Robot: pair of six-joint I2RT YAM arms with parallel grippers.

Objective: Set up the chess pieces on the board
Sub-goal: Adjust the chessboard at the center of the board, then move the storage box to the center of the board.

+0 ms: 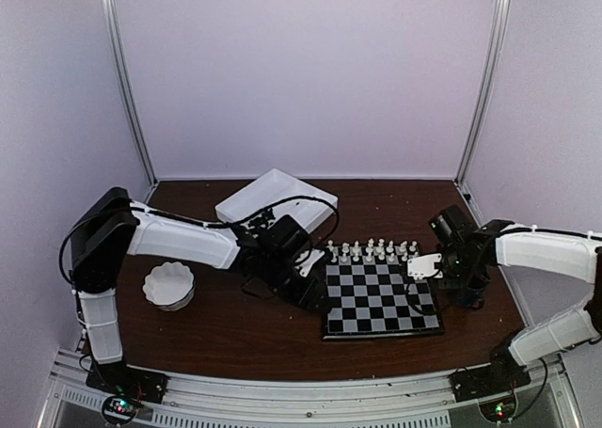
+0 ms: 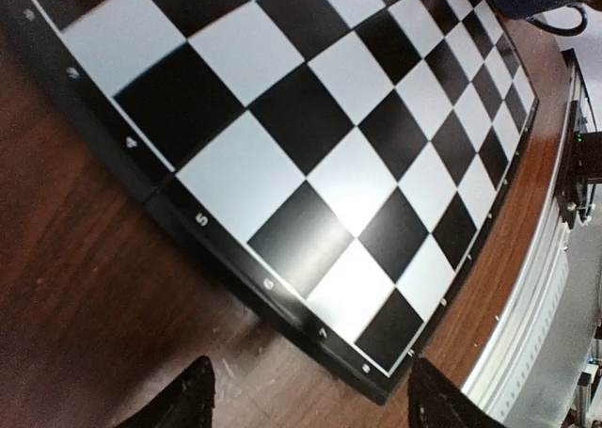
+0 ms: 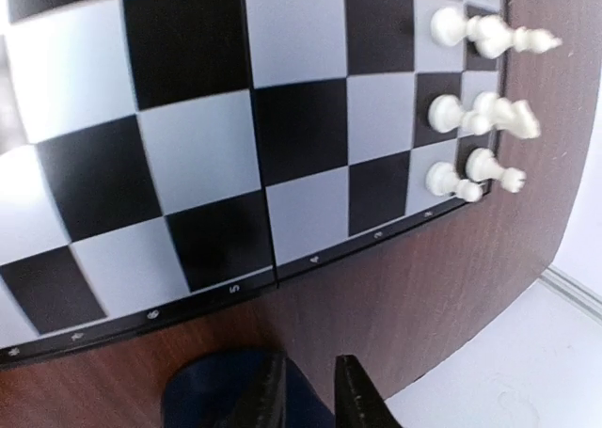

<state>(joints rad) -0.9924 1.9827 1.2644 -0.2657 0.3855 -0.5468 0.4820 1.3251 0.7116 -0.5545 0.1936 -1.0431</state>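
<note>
Board point(image 1: 381, 298) sits right of mid-table, toward the front. White chessmen point(image 1: 372, 251) line its 12 o'clock edge, too small to tell types. Left gripper point(image 2: 312, 367) at board's 9 o'clock: jaws wide, nothing between, fingers cropped. Right gripper point(image 3: 308, 360) at 3 o'clock: narrow gap, dark blur point(image 3: 202, 400) beneath it unreadable.

Soft, even light is washing the walls point(image 1: 310, 71) pale lilac in the top view, while the dark table point(image 1: 245, 334) is soaking it up. In the left wrist view the board point(image 2: 310, 155) is bowing under wide-angle distortion. In the right wrist view the white chessmen point(image 3: 450, 116) are blowing out at upper right, the left edge is smearing, and the lower right corner is overexposing.
</note>
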